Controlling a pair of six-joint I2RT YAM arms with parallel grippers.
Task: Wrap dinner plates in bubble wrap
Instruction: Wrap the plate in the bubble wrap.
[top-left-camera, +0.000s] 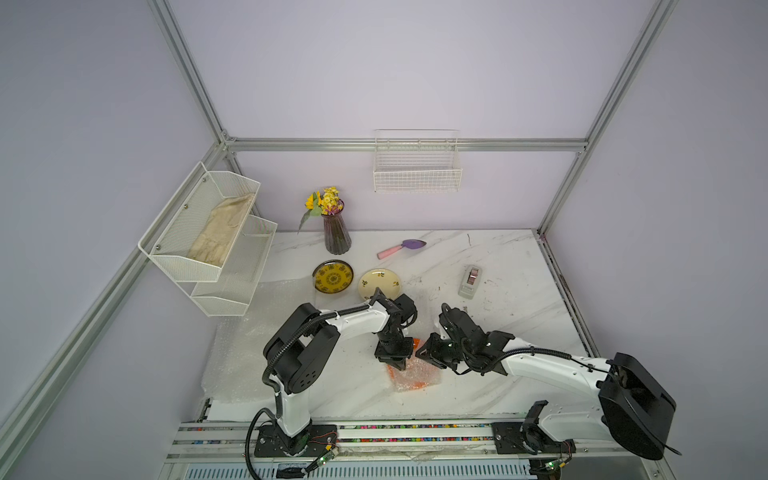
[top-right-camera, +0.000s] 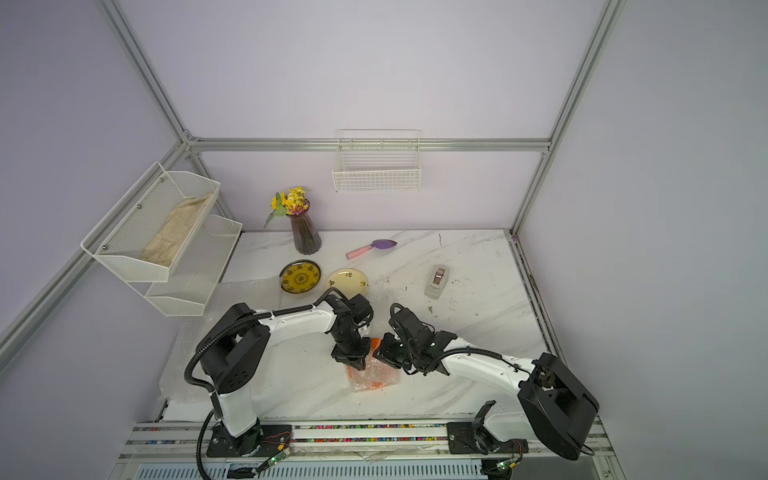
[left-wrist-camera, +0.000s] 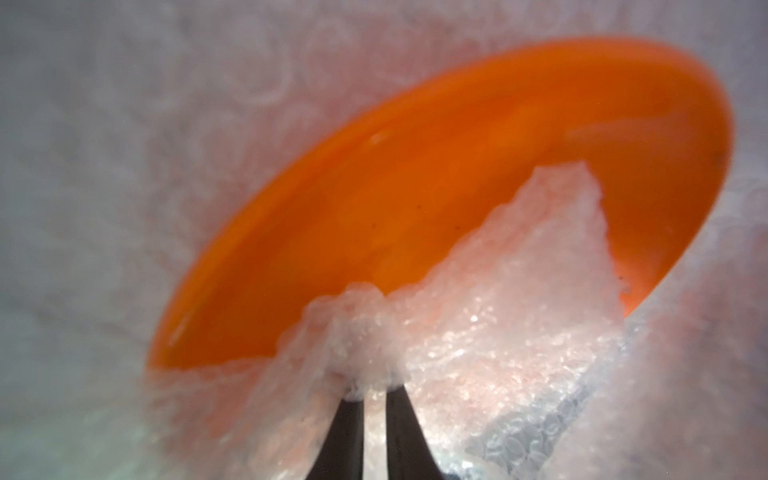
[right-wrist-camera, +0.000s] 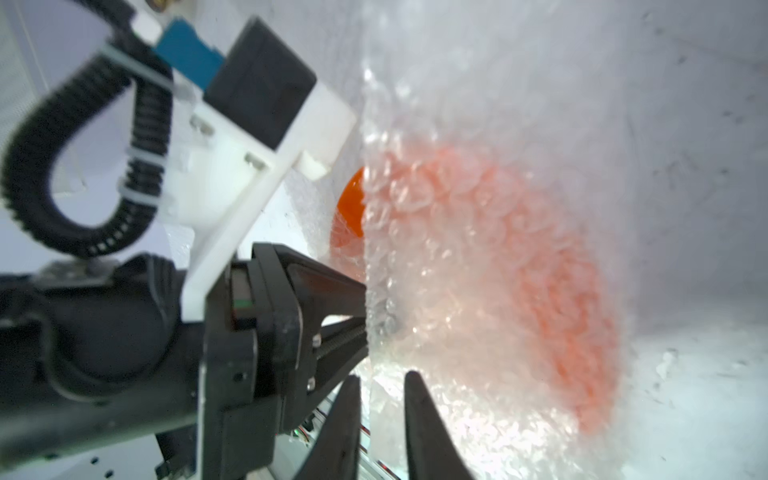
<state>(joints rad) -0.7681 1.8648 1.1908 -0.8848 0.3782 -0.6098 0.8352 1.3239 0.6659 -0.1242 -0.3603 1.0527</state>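
The orange plate (top-left-camera: 417, 343) lies near the table's front middle, mostly under a piece of bubble wrap (top-left-camera: 417, 376). In the left wrist view the plate (left-wrist-camera: 436, 199) shows bare, with a fold of wrap (left-wrist-camera: 478, 324) lying over its rim. My left gripper (left-wrist-camera: 374, 390) is shut on that bunched fold and points down at the plate's left edge (top-left-camera: 397, 363). My right gripper (right-wrist-camera: 382, 376) stands at the wrap's edge with its fingers slightly apart and nothing clamped; in a top view it (top-left-camera: 422, 353) sits just right of the left one. The yellow patterned plate (top-left-camera: 333, 276) and the cream plate (top-left-camera: 379, 283) lie bare behind.
A larger bubble wrap sheet (top-left-camera: 249, 345) covers the table's left side. A grey tape dispenser (top-left-camera: 470, 281) stands at the right. A vase of flowers (top-left-camera: 336, 232) and a pink-handled trowel (top-left-camera: 401, 248) sit at the back. A white mesh rack (top-left-camera: 208, 232) hangs on the left wall.
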